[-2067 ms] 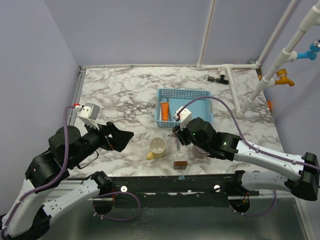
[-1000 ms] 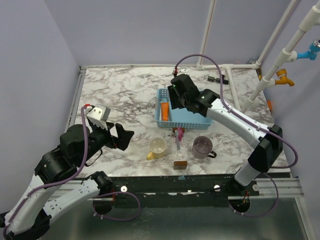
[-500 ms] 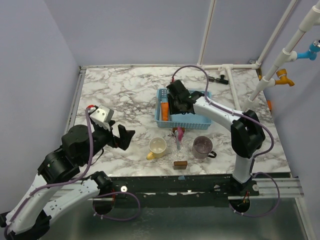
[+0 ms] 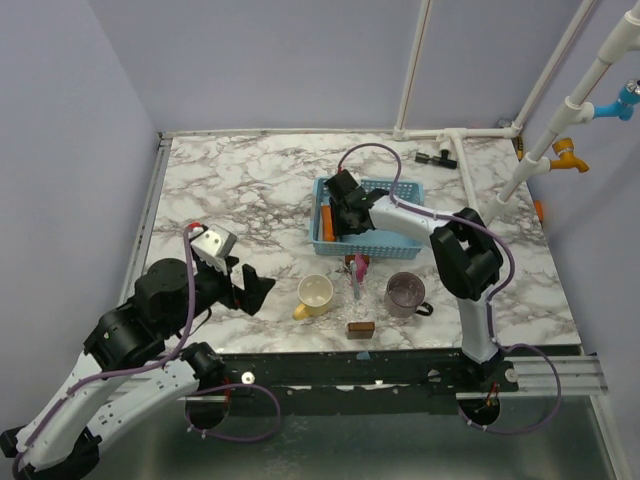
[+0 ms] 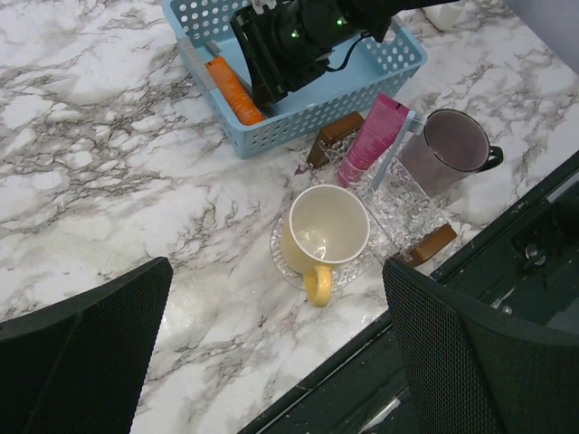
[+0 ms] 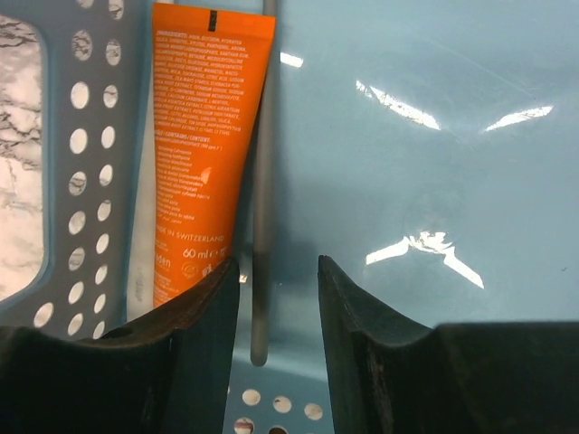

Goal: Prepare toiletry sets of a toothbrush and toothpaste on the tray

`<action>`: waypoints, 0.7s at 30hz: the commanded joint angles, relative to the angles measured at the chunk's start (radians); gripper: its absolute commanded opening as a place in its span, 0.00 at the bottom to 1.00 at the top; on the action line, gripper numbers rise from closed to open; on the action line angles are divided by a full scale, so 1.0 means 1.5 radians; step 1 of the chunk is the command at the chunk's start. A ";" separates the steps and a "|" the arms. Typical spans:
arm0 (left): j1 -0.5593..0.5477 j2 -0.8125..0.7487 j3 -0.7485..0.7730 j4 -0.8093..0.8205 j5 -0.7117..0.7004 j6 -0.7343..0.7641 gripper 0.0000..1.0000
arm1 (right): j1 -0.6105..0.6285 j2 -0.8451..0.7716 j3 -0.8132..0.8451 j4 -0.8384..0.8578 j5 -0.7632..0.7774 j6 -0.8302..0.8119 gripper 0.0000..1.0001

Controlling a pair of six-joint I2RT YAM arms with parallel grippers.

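Note:
A clear glass tray (image 5: 403, 212) with brown end handles holds a pink toothpaste tube (image 5: 375, 136) and a light-blue toothbrush (image 5: 396, 149); the tray also shows in the top view (image 4: 362, 302). A blue basket (image 4: 400, 184) holds an orange toothpaste tube (image 6: 204, 154) and a grey toothbrush (image 6: 262, 181). My right gripper (image 6: 279, 271) is open, low inside the basket, its jaws either side of the grey toothbrush's handle end, beside the orange tube. My left gripper (image 5: 276, 362) is open and empty above the table, near the yellow mug (image 5: 324, 231).
The yellow mug (image 4: 315, 293) sits on a glass saucer left of the tray. A purple mug (image 4: 405, 292) stands right of the tray. White pipes and a black fitting (image 4: 435, 157) lie at the table's back right. The table's front edge is close below the tray.
My right gripper has left the tray, swung back to the blue basket and lowered into it over the grey toothbrush. My left arm has shifted slightly right, still open.

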 commanded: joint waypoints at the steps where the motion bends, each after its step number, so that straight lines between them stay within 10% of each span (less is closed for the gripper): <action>1: -0.002 -0.047 -0.015 -0.002 0.005 -0.026 0.99 | -0.005 0.033 0.030 0.012 0.023 0.016 0.42; 21: -0.002 -0.090 -0.037 -0.031 0.003 -0.053 0.99 | -0.005 0.095 0.091 -0.060 0.086 0.000 0.14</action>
